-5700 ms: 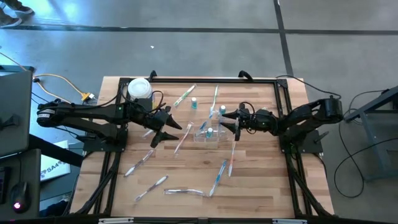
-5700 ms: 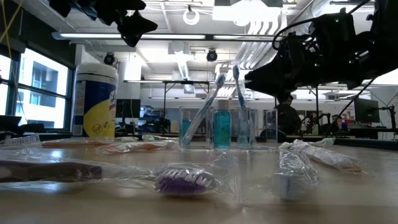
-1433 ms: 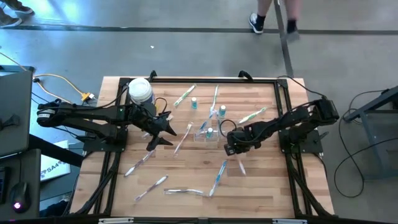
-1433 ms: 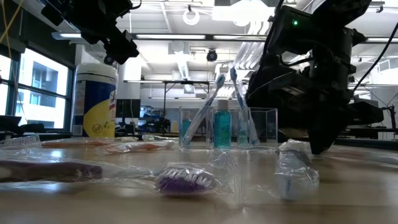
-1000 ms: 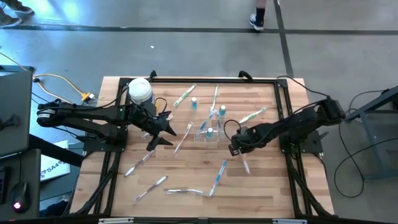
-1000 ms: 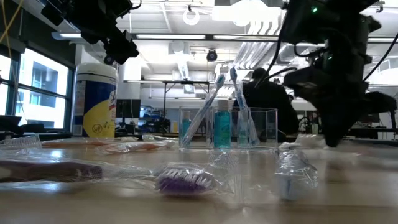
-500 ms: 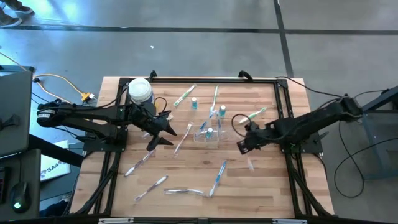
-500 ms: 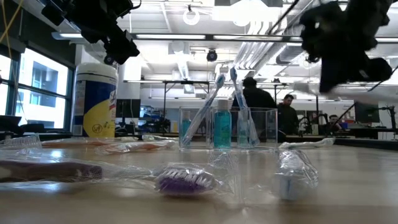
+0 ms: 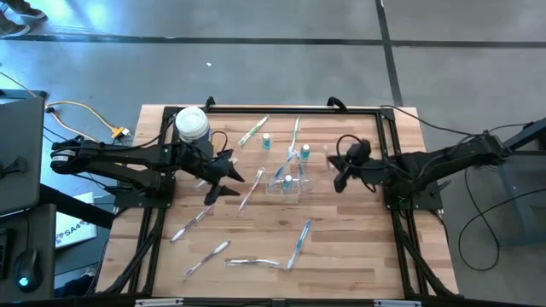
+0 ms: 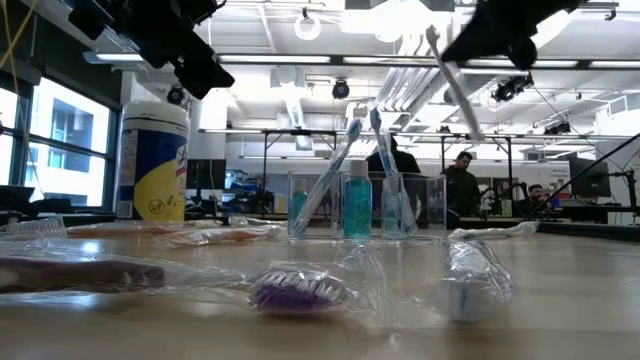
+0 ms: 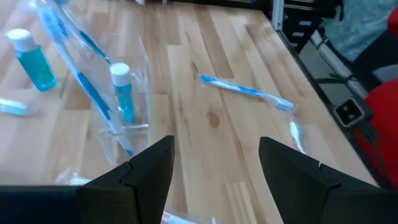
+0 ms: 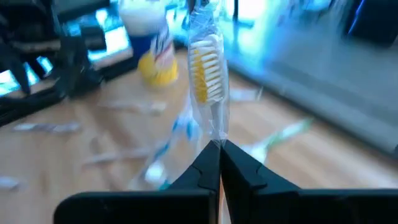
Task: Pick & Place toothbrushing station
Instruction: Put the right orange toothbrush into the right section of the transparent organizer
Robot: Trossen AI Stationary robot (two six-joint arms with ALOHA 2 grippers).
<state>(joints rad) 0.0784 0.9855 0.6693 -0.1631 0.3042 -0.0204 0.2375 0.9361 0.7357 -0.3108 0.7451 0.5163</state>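
Wood tabletop (image 9: 358, 247) with black frame, big workshop room behind. Right gripper (image 12: 214, 149) pinched tight on wrapped toothbrush (image 12: 206, 84) with yellow bristles, held up in air near right edge, brush pointing up. Toothbrushing station (image 9: 286, 182), clear box with brushes and blue bottle (image 10: 357, 200) inside, sits near tabletop middle, just beside right gripper, toward left edge. Left gripper (image 9: 223, 177) spread wide, holds nothing, hovers on station's other side. Right arm carries brush, so likely next: bring it over station.

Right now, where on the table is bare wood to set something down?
Bare wood: the right strip by the table's right rail, farther front than the station, and the front right corner. Crowded: the wrapped toothbrushes front left and the back edge near the tub.
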